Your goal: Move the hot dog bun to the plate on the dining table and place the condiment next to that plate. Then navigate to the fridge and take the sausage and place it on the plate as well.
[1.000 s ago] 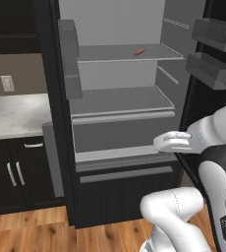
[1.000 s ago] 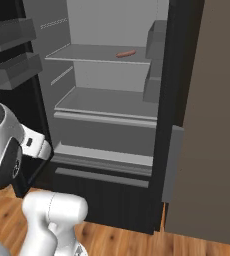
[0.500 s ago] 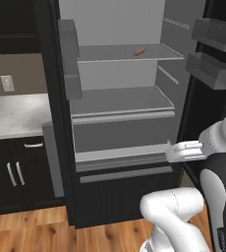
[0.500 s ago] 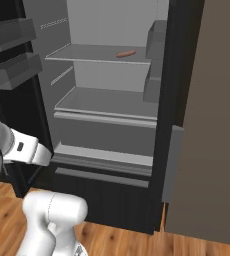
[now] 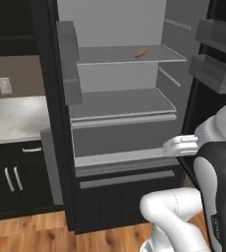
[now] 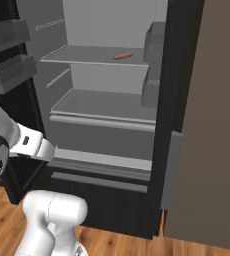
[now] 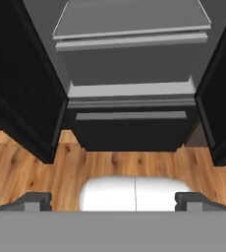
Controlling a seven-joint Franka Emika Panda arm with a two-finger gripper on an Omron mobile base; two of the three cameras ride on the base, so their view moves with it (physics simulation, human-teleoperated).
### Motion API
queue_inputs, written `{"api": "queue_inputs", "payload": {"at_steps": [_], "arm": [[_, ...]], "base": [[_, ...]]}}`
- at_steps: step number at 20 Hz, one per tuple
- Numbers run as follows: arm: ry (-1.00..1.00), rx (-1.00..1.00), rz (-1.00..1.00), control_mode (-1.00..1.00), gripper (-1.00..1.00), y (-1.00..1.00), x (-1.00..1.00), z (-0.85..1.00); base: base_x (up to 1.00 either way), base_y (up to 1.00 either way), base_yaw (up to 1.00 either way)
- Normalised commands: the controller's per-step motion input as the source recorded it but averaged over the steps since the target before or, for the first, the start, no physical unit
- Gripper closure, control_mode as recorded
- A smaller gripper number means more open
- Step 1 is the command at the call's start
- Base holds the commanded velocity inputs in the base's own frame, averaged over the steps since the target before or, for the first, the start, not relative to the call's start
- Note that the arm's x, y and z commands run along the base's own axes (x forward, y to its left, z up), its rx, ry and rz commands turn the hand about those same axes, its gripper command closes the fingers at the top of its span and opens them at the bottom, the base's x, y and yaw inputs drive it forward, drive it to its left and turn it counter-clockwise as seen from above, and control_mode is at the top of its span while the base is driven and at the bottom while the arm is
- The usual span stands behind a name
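The tall black fridge (image 5: 120,103) (image 6: 102,105) (image 7: 129,64) stands open in front of me, light grey inside. A slim reddish-pink sausage (image 5: 141,52) (image 6: 123,55) lies alone on its upper shelf, towards the back. My gripper (image 7: 112,201) is open with nothing between its fingertips (image 7: 36,201). It hangs low in front of the fridge's lowest open compartment, far below the sausage's shelf, and looks forward and down. The hot dog bun, the plate, the dining table and the condiment are out of view.
Both fridge doors stand wide, with grey bins (image 5: 215,74) (image 6: 9,70) on the inner side. A marble counter (image 5: 12,115) over black cabinets (image 5: 12,172) lies to the left. A brown panel (image 6: 217,125) rises at the right. Wooden floor (image 7: 31,167) lies below.
My arm has risen a little in front of the fridge, and its white forearm is slightly higher. The jaws stayed open. The sausage has not moved.
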Motion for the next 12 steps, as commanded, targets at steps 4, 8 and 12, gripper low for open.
{"api": "queue_inputs", "payload": {"at_steps": [4, 8, 12], "arm": [[0.0, 0.0, 0.0, 1.0, -1.0, 0.0, 0.0, 0.0], [0.0, 0.0, 0.0, 1.0, -1.0, 0.0, 0.0, 0.0], [0.0, 0.0, 0.0, 1.0, -1.0, 0.0, 0.0, 0.0]], "base": [[0.86, 0.0, -0.15], [0.79, 0.0, -0.2], [0.78, 0.0, -0.22]]}}
